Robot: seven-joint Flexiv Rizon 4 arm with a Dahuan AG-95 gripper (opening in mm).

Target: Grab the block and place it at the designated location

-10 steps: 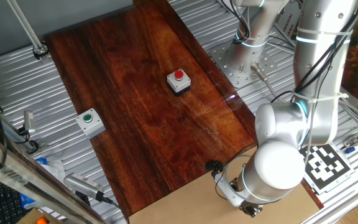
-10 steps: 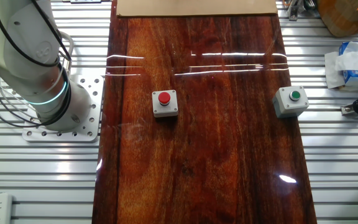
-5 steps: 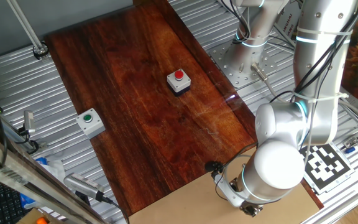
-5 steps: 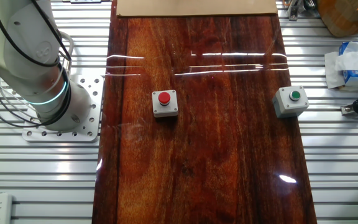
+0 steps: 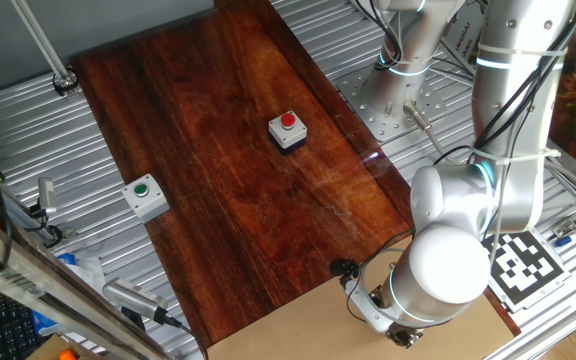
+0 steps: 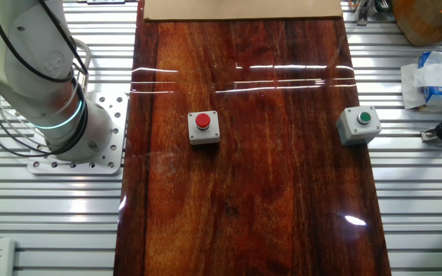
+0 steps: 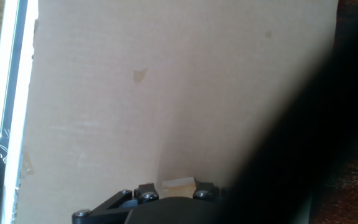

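In the hand view the block (image 7: 178,183) is a small light-tan cube low in the frame, sitting between the two dark fingers of my gripper (image 7: 178,188), which close against its sides. It rests on or just above the tan cardboard sheet (image 7: 166,93). The dark round dot does not show in any view. In one fixed view my gripper (image 5: 404,337) is low over the cardboard sheet (image 5: 298,330) at the bottom edge, mostly hidden by the arm's wrist. In the other fixed view only the sheet's edge (image 6: 240,9) shows at the top.
A grey box with a red button (image 5: 287,130) stands mid-table on the dark wooden board (image 5: 218,180). A grey box with a green button (image 5: 145,196) stands at the board's left edge. A black-and-white tag (image 5: 516,265) lies right of the arm.
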